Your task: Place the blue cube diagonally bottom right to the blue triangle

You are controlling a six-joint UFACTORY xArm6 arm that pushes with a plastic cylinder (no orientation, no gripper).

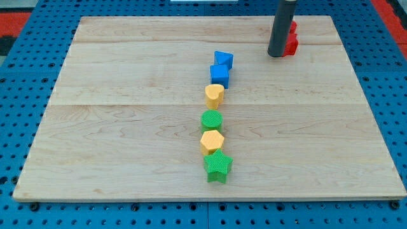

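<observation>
One dark rod stands near the view's top right; my tip (276, 55) rests on the wooden board (127, 140), touching red blocks (291, 42) and holding nothing. Well apart, the blue cube (219, 76) touches the blue triangle (223, 60), just below it, heading a line of yellow and green blocks.

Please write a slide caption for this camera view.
Six blocks in a column, blue triangle above blue cube; my tip beside red blocks.
</observation>
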